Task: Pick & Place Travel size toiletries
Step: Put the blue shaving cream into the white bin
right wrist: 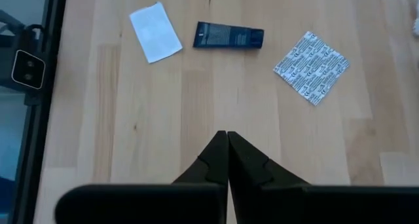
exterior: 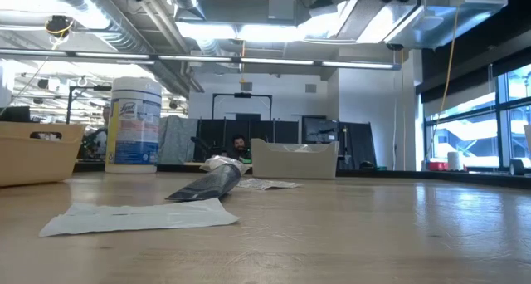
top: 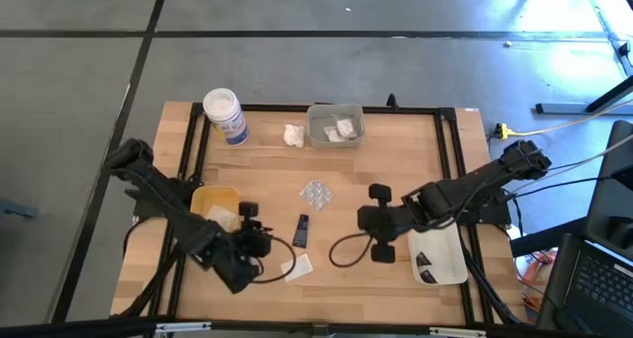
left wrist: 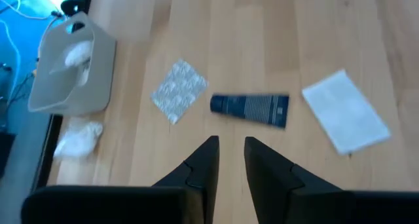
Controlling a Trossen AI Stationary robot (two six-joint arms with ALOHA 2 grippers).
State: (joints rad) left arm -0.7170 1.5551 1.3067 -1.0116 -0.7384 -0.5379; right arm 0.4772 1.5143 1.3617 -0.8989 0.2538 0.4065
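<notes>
Grey plastic bin (top: pixel 334 126), top centre: holds white packets (top: pixel 344 128). Yellow tray (top: pixel 212 202), left: holds one white packet (top: pixel 223 217). Left gripper (left wrist: pixel 229 160): fingers slightly parted, empty. Right gripper (right wrist: pixel 226 157): fingers pressed together, empty.

Left pincer (top: pixel 259 241): fingertips too small to resolve from above; nothing visibly between them in the wrist view.
Yellow tray (top: pixel 214 206): near corner hidden under the left arm; contents unclear.
White tray (top: pixel 442 259): partly covered by the right arm; dark wedges (top: pixel 424 267) in it too small to identify.
Grey bin (left wrist: pixel 69 73): contents a white blur.
Low view: white jar (exterior: pixel 134 122) label unreadable; both arms out of frame.
</notes>
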